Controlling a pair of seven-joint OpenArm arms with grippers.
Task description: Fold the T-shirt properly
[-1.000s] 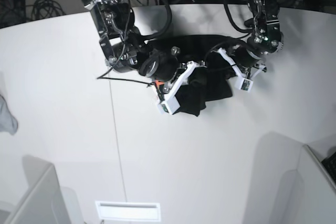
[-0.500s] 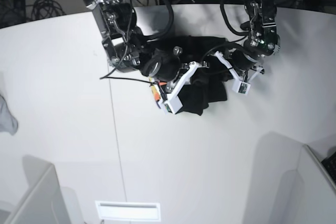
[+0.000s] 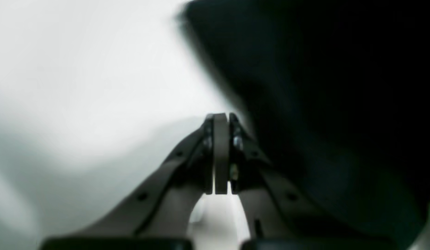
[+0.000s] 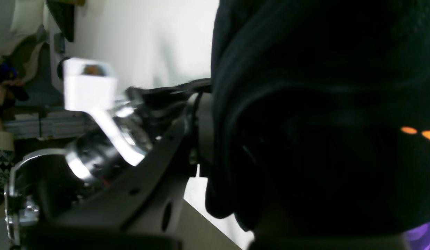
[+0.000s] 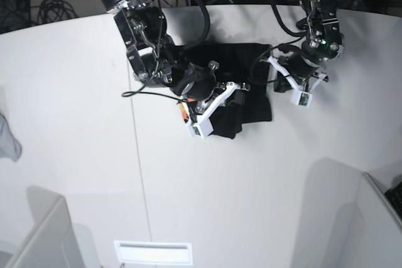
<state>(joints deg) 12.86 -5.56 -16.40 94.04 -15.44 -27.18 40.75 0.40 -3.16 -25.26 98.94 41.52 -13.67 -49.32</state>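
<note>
The black T-shirt (image 5: 251,95) lies bunched at the back of the white table (image 5: 75,92). In the base view my right gripper (image 5: 229,106) sits at the shirt's front left, buried in the cloth. The right wrist view shows the T-shirt (image 4: 322,104) draped over that gripper, with only one finger (image 4: 197,139) showing and orange and purple print at the right edge. My left gripper (image 5: 279,73) hovers by the shirt's right edge. In the left wrist view the left gripper (image 3: 220,116) is shut and empty, with the T-shirt (image 3: 339,104) just to its right.
A small grey cloth (image 5: 7,139) lies at the table's far left edge. White bins stand at the front left (image 5: 38,236) and front right (image 5: 377,218). A white slot (image 5: 152,252) is at the front edge. Cables hang behind the table.
The left arm has barely moved, still by the shirt's right edge. The right gripper has stayed in the cloth, and the shirt's right part now lies flatter and squarer.
</note>
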